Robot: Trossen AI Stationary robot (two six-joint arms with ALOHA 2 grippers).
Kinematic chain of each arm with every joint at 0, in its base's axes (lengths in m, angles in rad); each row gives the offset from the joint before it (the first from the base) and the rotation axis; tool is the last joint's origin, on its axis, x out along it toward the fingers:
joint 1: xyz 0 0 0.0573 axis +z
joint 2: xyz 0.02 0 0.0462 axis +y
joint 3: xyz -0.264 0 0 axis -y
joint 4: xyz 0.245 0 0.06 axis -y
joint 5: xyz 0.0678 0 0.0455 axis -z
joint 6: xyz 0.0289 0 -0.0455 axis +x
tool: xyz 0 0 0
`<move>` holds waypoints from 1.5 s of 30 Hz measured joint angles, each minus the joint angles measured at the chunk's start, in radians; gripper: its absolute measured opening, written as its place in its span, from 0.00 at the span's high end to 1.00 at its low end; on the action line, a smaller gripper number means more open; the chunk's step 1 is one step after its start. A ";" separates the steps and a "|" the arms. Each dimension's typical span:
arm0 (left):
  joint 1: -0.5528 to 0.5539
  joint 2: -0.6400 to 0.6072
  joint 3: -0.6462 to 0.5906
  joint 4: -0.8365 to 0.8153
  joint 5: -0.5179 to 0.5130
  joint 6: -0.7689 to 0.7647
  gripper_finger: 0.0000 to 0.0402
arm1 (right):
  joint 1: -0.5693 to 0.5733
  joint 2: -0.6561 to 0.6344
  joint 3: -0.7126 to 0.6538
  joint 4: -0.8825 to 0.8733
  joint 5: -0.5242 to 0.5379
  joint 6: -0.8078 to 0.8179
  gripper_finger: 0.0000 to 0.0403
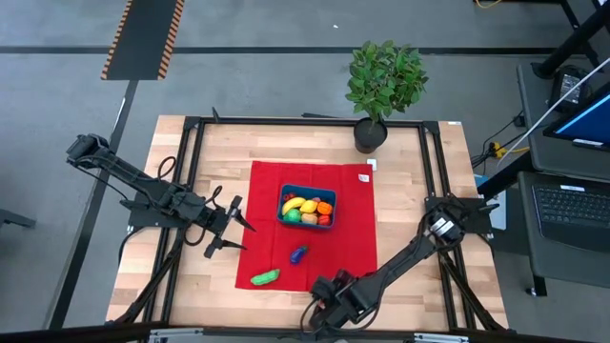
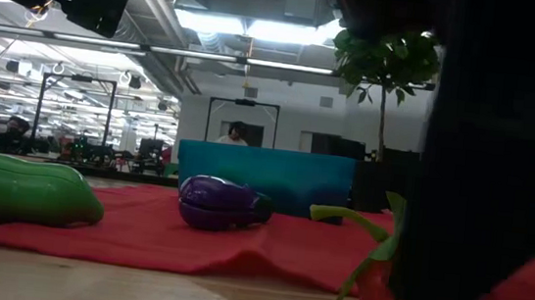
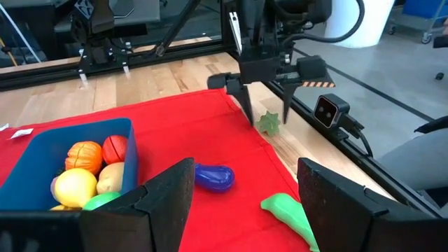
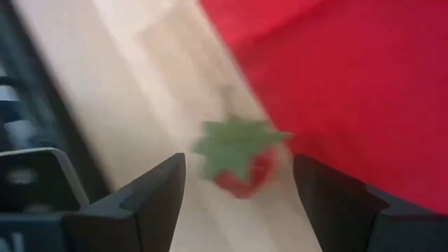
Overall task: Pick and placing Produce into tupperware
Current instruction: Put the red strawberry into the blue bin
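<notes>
Produce (image 1: 307, 211) mostly in tupperware (image 1: 283, 196); three pieces left; right gripper (image 4: 238, 192) wide open around strawberry (image 4: 241, 157), left gripper (image 1: 232, 230) open, empty

A wooden table (image 1: 410, 191) carries a red cloth (image 1: 353, 229), a potted plant (image 1: 381, 81) and a red strawberry (image 4: 241, 157).

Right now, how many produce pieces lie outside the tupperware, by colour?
Green piece: 1
Purple piece: 1
Red piece with green leafy top: 1
Total outside the tupperware: 3
</notes>
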 joint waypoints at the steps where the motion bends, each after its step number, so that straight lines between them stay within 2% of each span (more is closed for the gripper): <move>1: 0.000 0.000 0.000 0.000 0.000 0.000 0.40 | 0.000 0.004 0.001 0.018 -0.003 0.000 0.34; 16: 0.000 0.000 0.000 0.000 0.000 0.000 0.40 | -0.006 0.010 0.001 0.036 0.002 0.006 0.35; 20: 0.000 0.000 0.000 0.000 0.000 0.000 0.40 | -0.010 0.011 0.001 0.037 0.002 0.007 0.43; 29: 0.000 0.000 0.000 -0.001 0.000 0.000 0.40 | -0.024 0.013 0.000 0.047 -0.026 0.008 0.67; 41: 0.000 0.000 0.000 -0.022 0.000 0.000 0.40 | -0.032 0.013 0.000 0.047 -0.041 0.008 0.68; 45: 0.000 0.000 0.000 -0.021 0.000 0.000 0.40 | -0.054 0.010 0.001 0.045 -0.108 0.008 0.68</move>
